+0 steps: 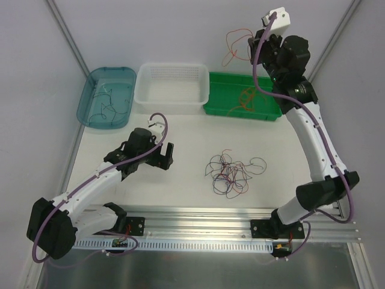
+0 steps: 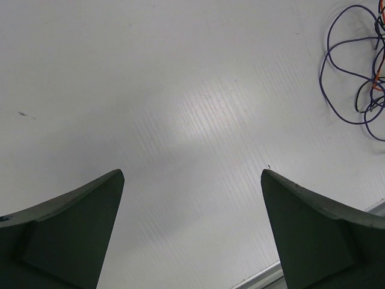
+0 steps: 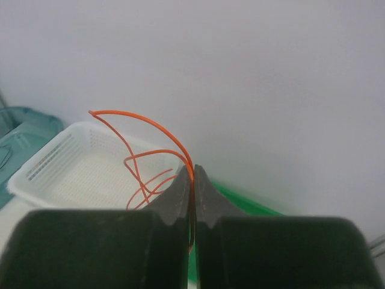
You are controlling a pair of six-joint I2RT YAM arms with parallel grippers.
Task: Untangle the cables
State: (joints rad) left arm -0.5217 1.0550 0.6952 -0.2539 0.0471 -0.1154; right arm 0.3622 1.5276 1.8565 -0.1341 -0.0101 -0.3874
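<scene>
A tangle of thin cables (image 1: 231,171) in orange-red, black and purple-grey lies on the white table, right of centre. Its edge shows at the top right of the left wrist view (image 2: 361,72). My right gripper (image 1: 254,43) is raised high over the back of the table, above the green tray (image 1: 264,108), and is shut on an orange cable (image 3: 150,150) that curls out to the left of its tips (image 3: 193,174). The same orange cable hangs in loops in the top view (image 1: 234,45). My left gripper (image 1: 165,158) is open and empty, low over the bare table left of the tangle (image 2: 192,174).
Three containers stand along the back: a teal bin (image 1: 108,96) with thin dark cables in it, a white perforated basket (image 1: 173,89), and the green tray, which holds orange cables (image 1: 245,98). A metal rail (image 1: 198,214) runs along the near edge.
</scene>
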